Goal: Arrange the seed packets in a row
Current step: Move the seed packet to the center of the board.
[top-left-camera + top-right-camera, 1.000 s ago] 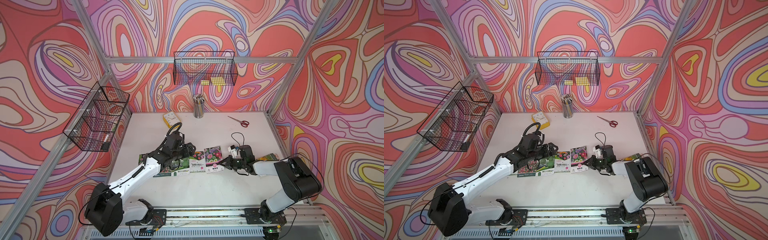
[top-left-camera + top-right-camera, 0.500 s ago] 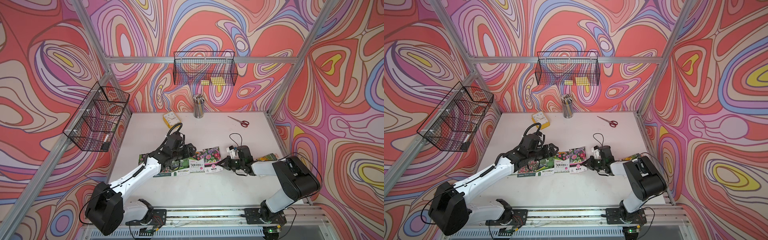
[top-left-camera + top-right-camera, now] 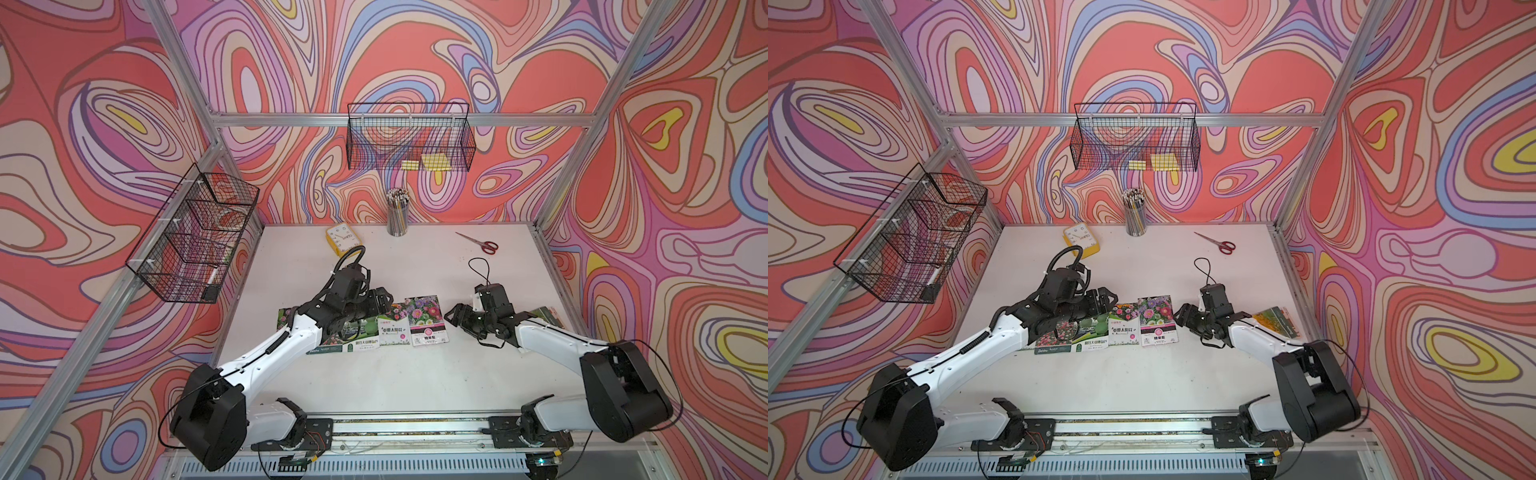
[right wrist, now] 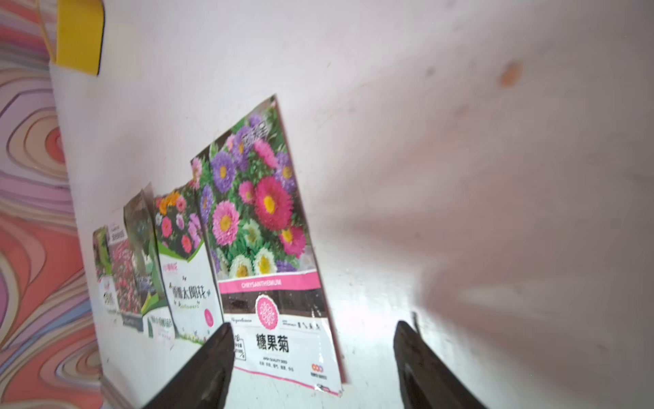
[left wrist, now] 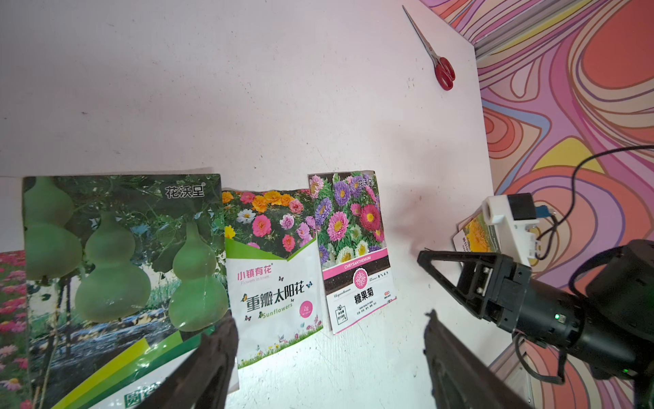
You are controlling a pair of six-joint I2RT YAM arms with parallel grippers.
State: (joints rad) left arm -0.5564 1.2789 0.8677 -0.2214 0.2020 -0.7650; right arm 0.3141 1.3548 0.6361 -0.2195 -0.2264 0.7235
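Note:
Seed packets lie side by side across the middle of the white table. From the left they are a partly hidden packet, a pink-flower packet (image 3: 286, 320), a green gourd packet (image 3: 361, 332) (image 5: 116, 255), a "Sunflowers" packet (image 3: 394, 328) (image 5: 272, 262) and a chrysanthemum packet (image 3: 426, 320) (image 4: 254, 226). My left gripper (image 3: 384, 299) (image 5: 328, 318) is open and hovers over the gourd and Sunflowers packets, holding nothing. Just right of the chrysanthemum packet, my right gripper (image 3: 453, 318) (image 4: 313, 325) stands open and empty. One more packet (image 3: 546, 316) (image 5: 476, 237) lies at the right table edge, partly hidden behind the right arm.
A yellow clock (image 3: 343, 241), a pencil cup (image 3: 397, 218) and red-handled scissors (image 3: 482, 243) sit along the back of the table. A wire basket (image 3: 409, 141) with yellow pads hangs on the back wall. Another basket (image 3: 195, 241) hangs on the left wall.
My right gripper has gone from shut to open and let go of the chrysanthemum packet, which now lies flat at the right end of the row. The left arm has barely moved.

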